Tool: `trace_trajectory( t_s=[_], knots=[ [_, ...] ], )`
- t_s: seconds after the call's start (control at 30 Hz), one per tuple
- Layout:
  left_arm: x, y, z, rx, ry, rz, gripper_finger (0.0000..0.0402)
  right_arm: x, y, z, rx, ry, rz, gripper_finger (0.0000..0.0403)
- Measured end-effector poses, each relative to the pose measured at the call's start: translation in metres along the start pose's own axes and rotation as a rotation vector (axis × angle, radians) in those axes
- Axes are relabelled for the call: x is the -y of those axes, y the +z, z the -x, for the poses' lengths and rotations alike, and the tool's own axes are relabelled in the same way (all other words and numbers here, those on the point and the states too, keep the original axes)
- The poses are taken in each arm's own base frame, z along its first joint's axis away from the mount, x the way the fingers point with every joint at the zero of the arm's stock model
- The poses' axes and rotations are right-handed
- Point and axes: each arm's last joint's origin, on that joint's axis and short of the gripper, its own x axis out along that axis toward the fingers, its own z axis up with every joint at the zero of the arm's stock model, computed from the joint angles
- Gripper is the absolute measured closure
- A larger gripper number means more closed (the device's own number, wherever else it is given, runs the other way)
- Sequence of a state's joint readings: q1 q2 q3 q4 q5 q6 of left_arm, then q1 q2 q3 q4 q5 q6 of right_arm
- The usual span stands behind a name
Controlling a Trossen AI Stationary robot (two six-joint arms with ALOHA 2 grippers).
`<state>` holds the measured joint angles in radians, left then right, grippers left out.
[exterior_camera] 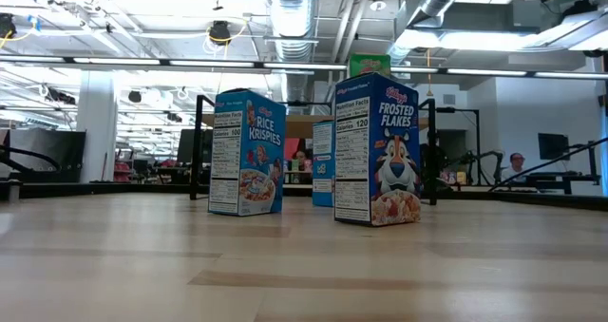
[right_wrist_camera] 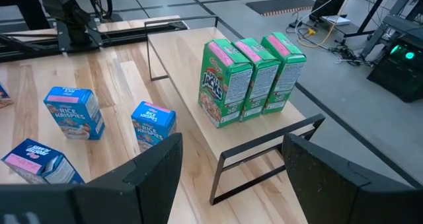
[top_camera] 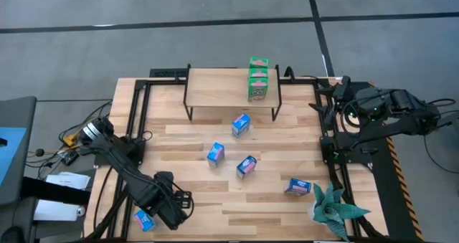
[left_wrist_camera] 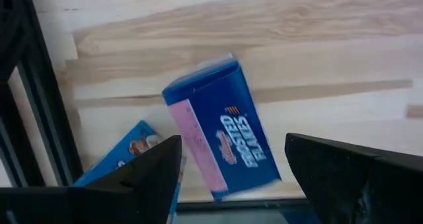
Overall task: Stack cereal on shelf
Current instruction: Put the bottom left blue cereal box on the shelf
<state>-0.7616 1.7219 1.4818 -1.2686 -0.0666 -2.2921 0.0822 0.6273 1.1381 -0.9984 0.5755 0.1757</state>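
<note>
Fingers (left_wrist_camera: 149, 174) apart — over cereal box (left_wrist_camera: 218, 138)

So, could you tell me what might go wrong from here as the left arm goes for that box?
1. The left gripper hangs open over an upright Frosted Flakes box with a second box right beside it; closing may catch or shove the neighbour.
2. Both boxes are near the table's edge, so a nudge could push one off.
3. The three green boxes stand close together on the shelf; placing another beside them could tip one.
</note>
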Motion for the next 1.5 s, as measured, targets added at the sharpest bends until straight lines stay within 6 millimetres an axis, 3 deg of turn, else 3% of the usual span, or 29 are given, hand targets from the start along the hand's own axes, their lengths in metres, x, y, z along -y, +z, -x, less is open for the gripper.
trace_trajectory(
  t_s=[0.3,0.63,0.87,1.5],
  knots=[
    [0.005,-0.006,-0.012,0.009,0.024,0.010,0.0142,0.000,0.000,0.000,-0.001,0.000,0.001,0.0117],
    [0.005,-0.004,-0.013,0.024,0.039,0.012,0.0153,0.000,-0.002,0.000,-0.016,-0.004,0.011,0.0117],
    [0.004,0.002,-0.002,0.081,0.070,0.025,0.0163,0.000,-0.002,0.000,-0.017,-0.004,0.011,0.0117],
    [0.002,0.005,-0.003,0.094,0.102,-0.026,0.0151,0.000,-0.002,0.000,-0.018,-0.004,0.012,0.0117]
  ],
)
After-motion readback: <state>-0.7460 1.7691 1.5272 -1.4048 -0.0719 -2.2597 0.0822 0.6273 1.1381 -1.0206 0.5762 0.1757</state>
